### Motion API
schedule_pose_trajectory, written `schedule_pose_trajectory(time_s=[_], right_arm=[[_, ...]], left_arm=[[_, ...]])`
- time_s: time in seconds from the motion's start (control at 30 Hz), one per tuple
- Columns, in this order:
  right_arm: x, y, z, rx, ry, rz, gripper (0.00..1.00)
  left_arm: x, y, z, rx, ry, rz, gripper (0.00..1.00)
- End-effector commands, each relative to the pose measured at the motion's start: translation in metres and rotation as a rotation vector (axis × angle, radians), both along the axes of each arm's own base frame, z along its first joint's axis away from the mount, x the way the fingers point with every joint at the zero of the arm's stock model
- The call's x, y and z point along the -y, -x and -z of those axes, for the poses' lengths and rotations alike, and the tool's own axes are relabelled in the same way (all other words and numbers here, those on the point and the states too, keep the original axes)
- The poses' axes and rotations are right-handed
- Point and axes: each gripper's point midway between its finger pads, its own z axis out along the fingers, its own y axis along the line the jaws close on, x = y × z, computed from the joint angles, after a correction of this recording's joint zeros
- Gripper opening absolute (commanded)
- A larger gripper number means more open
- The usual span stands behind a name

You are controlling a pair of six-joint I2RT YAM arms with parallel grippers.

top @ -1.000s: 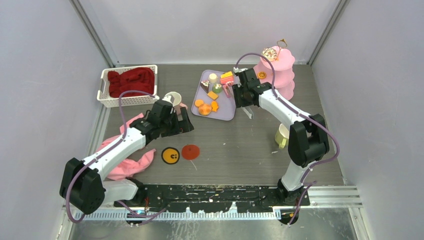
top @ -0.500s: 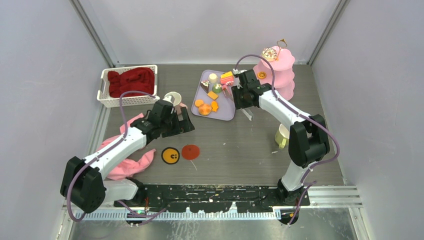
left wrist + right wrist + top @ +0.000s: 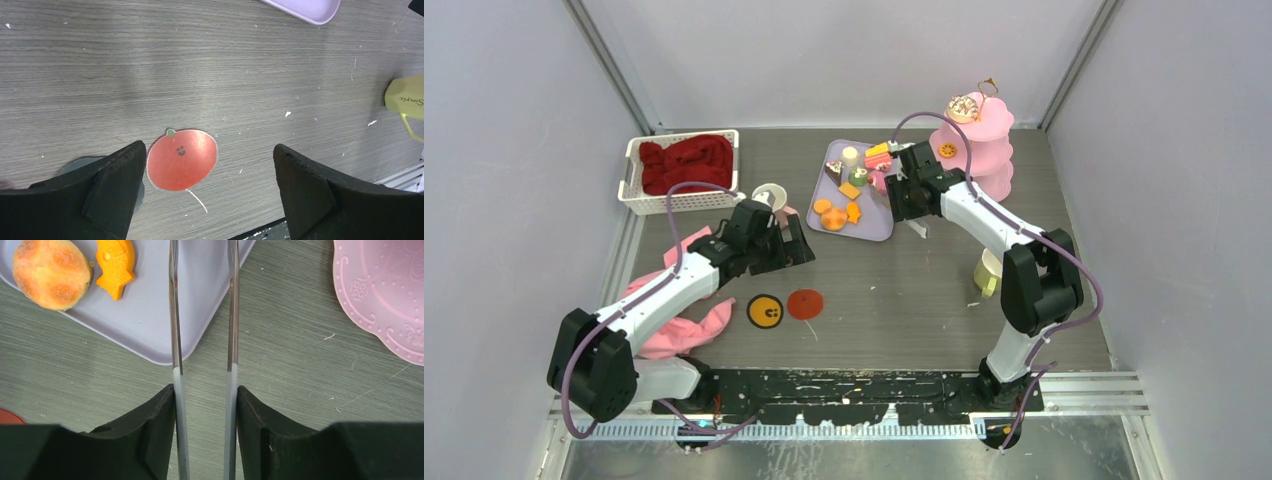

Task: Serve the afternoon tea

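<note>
Since a second ago the right arm has crept slightly toward the tray, while the left arm has hardly stirred. Nearest, the left gripper [image 3: 209, 147] hangs wide and empty over a red tomato coaster [image 3: 181, 159], well apart from the food. The right gripper [image 3: 206, 390] is clamped on the metal tweezers [image 3: 173, 315], whose blades stand narrowly apart with nothing between them where they show; their tips are out of view. Their long axis runs straight out over the corner of the lilac tray [image 3: 150, 315]. A browned bun [image 3: 51, 272] and an orange fish-shaped cake [image 3: 115, 267] lie left of that line, the fish roughly parallel to the blades, so a leftward swing looks needed. Right of the line is the pink tiered stand [image 3: 385, 300].
</note>
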Motion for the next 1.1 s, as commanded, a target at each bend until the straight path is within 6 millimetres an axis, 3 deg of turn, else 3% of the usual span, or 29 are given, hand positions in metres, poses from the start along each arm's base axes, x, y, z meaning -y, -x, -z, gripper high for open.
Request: schedule_pose_trajectory(time_s=[0.0, 0.23, 0.5, 0.8, 1.07], right_arm=[[-0.011, -0.016, -0.031, 0.097, -0.046, -0.019, 0.49], [-0.012, -0.016, -0.03, 0.098, -0.056, -0.015, 0.41], [-0.006, -0.007, -0.064, 0.185, -0.095, 0.009, 0.11], [0.004, 0.018, -0.096, 0.242, -0.134, 0.019, 0.09], [-0.005, 0.021, -0.078, 0.181, -0.112, 0.008, 0.21]], left_arm=[[0.004, -0.008, -0.011, 0.045, 0.032, 0.0, 0.97], [0.003, -0.007, -0.01, 0.045, 0.027, 0.0, 0.97], [0.004, -0.008, -0.009, 0.046, 0.026, 0.003, 0.97], [0.005, -0.009, -0.011, 0.053, 0.025, 0.01, 0.97], [0.005, -0.008, -0.01, 0.048, 0.026, 0.017, 0.97]])
